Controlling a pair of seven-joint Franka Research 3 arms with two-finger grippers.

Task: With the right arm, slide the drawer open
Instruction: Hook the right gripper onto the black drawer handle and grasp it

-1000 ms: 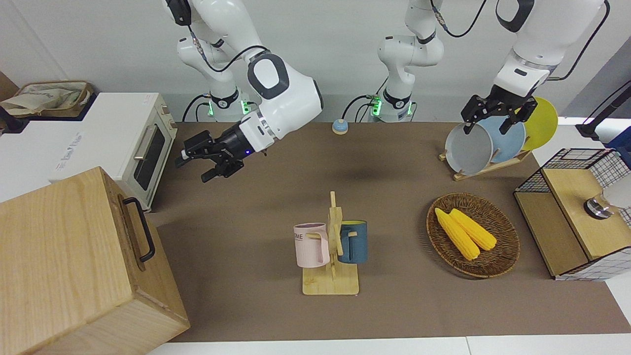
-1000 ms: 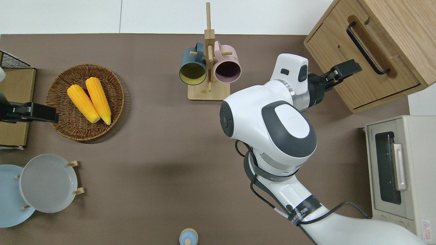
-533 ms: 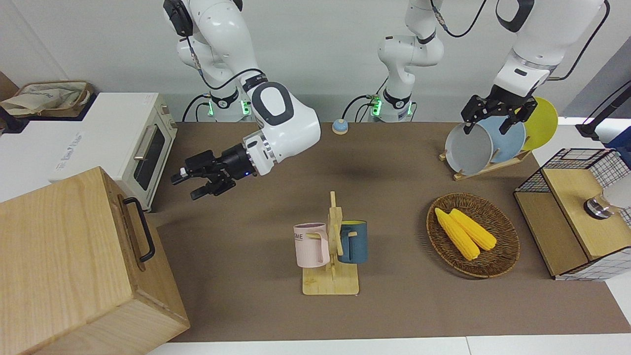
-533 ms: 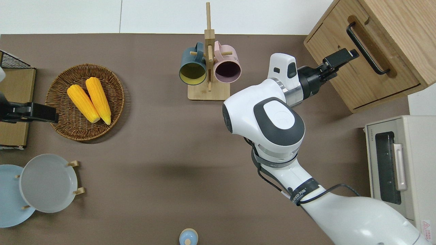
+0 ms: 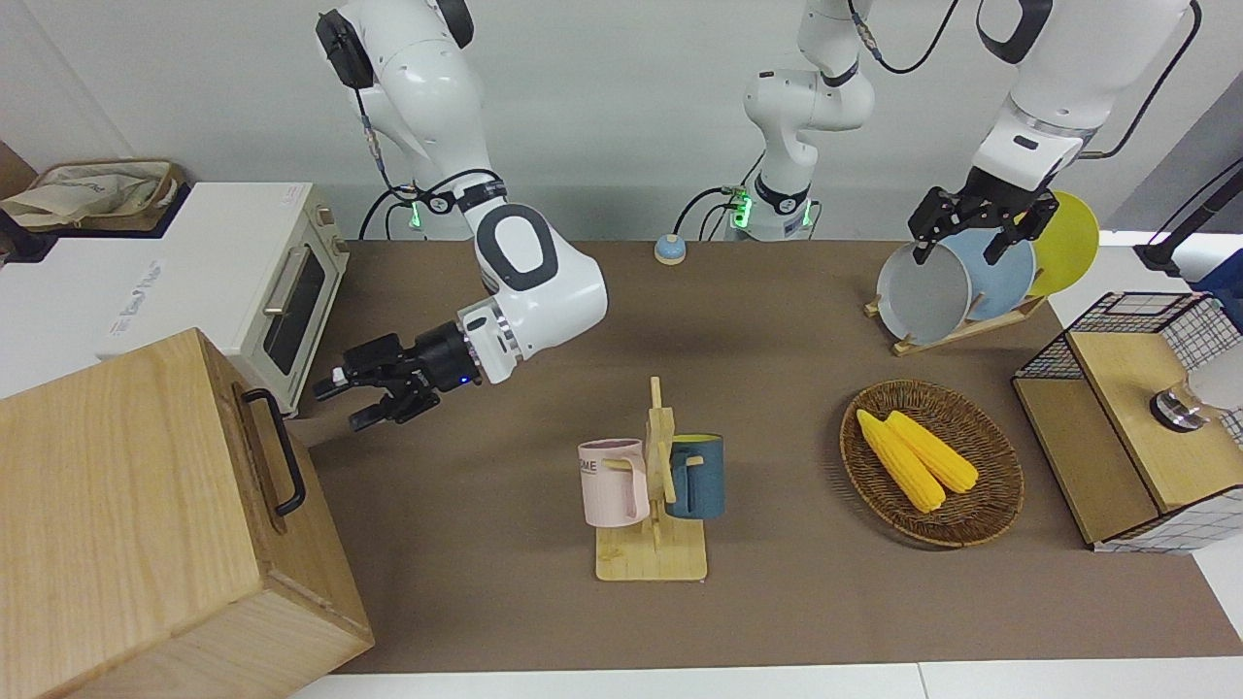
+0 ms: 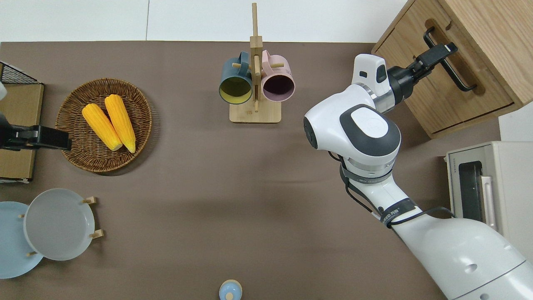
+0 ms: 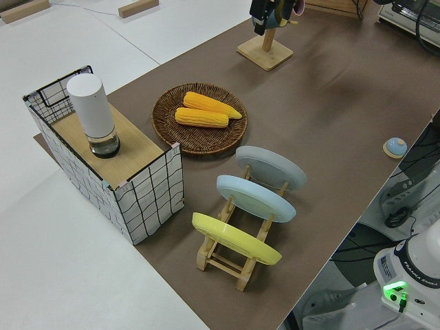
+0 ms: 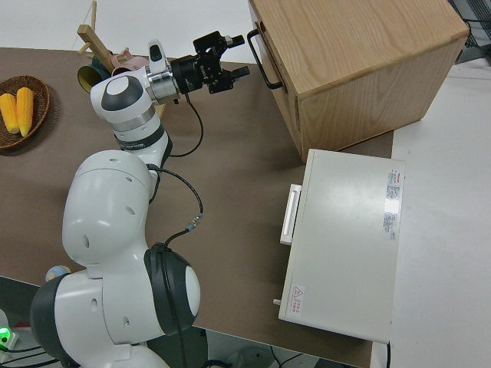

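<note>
Drawer (image 5: 260,456) shut, right hand (image 6: 438,52) spread open at its handle (image 6: 449,62); left arm parked.

The pink mug (image 5: 613,482) on the wooden mug rack (image 5: 654,544) carries dark printed letters near its rim; only "ME" can be read in the front view. The white toaster oven (image 5: 209,282) at the right arm's end of the tabletop has a line of grey lettering on its top, too small to read, and a red triangular warning sticker (image 6: 519,276) at its front corner nearest the robots. A black band (image 6: 396,212) around the right arm's forearm bears white lettering that cannot be made out.
</note>
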